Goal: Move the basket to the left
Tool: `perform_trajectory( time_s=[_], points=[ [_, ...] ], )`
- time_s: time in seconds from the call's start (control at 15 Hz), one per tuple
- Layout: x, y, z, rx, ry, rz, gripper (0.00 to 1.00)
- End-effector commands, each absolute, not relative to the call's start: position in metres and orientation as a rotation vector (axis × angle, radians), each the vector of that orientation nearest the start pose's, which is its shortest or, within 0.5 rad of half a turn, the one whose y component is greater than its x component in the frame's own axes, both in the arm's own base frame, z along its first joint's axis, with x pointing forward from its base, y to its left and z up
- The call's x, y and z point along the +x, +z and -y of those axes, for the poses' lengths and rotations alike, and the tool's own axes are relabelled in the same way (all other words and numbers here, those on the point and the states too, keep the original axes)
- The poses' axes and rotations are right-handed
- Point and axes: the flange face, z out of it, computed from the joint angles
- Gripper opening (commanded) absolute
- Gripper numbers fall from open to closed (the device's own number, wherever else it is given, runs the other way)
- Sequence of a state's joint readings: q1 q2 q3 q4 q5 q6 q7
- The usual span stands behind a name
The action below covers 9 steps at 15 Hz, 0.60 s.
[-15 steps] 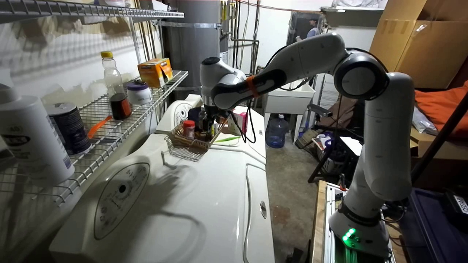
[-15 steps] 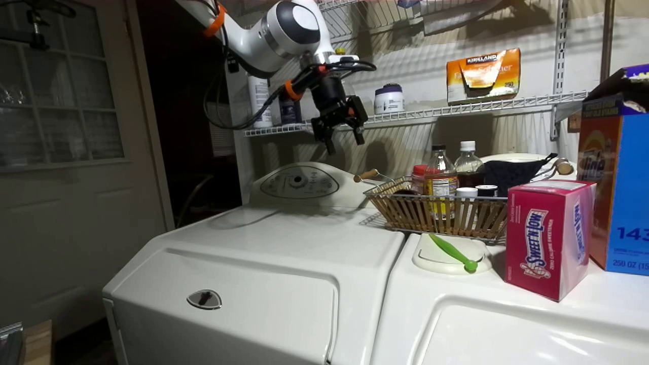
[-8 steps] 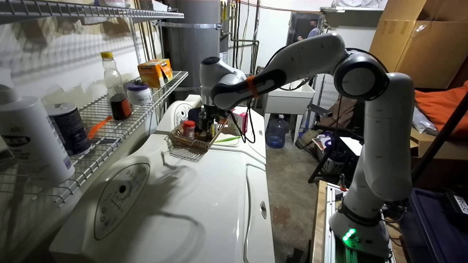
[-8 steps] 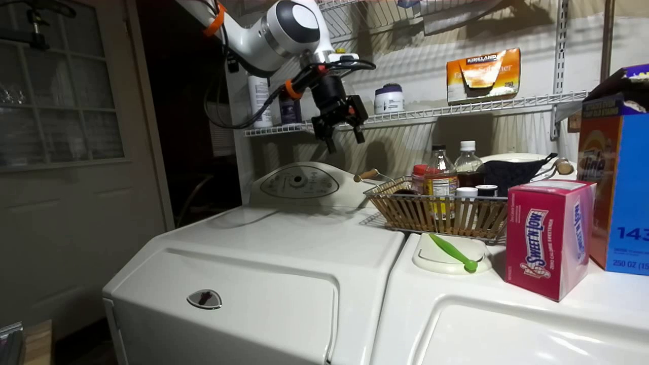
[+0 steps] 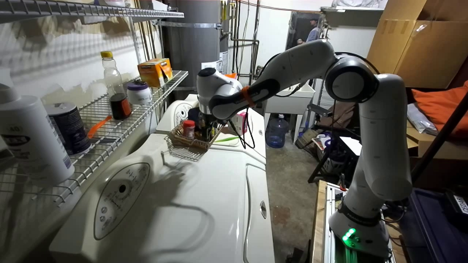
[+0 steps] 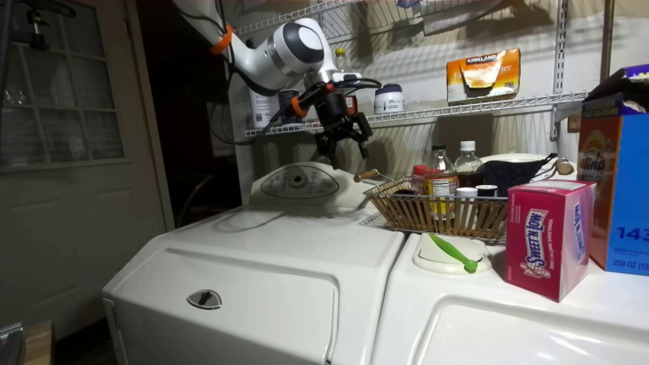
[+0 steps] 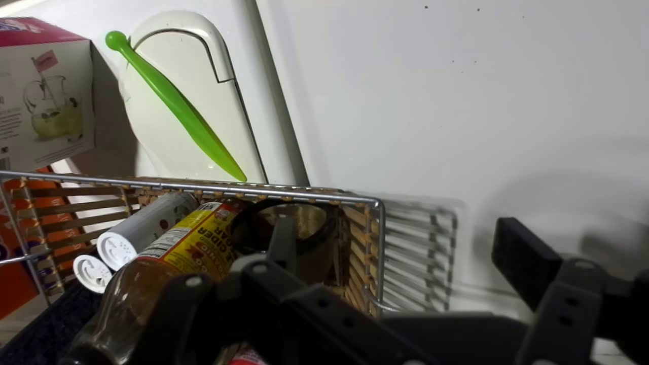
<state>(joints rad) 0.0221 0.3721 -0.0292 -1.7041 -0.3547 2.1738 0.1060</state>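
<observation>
In an exterior view: slatted basket (image 6: 418, 217) sat right of centre; end effector (image 6: 349, 158) hung near centre, spread, empty. Off-line descent could have toppled the cider-vinegar bottle (image 6: 440, 184).

In an exterior view: carton (image 6: 483, 76), "KIRKLAND"; pink box (image 6: 549, 241), "SWEET'N LOW", "ZERO CALORIE SWEETENER"; blue box (image 6: 628, 197), "143" and "250 OZ (15", line cut by frame edge. In an exterior view: white bottle (image 5: 33, 138), "40". Wrist view: cider bottle (image 7: 157, 271), "CIDER", upside down; remaining lettering too unclear.
</observation>
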Motion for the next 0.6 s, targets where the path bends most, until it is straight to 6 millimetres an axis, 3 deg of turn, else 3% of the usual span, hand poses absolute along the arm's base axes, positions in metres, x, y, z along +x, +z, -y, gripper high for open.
perform_trajectory(
  time_s=[0.0, 0.53],
  points=[
    [0.682, 0.365, 0.019, -3.482, -0.248, 0.247, 1.00],
    [0.701, 0.330, 0.026, -3.513, -0.288, 0.377, 1.00]
  ],
)
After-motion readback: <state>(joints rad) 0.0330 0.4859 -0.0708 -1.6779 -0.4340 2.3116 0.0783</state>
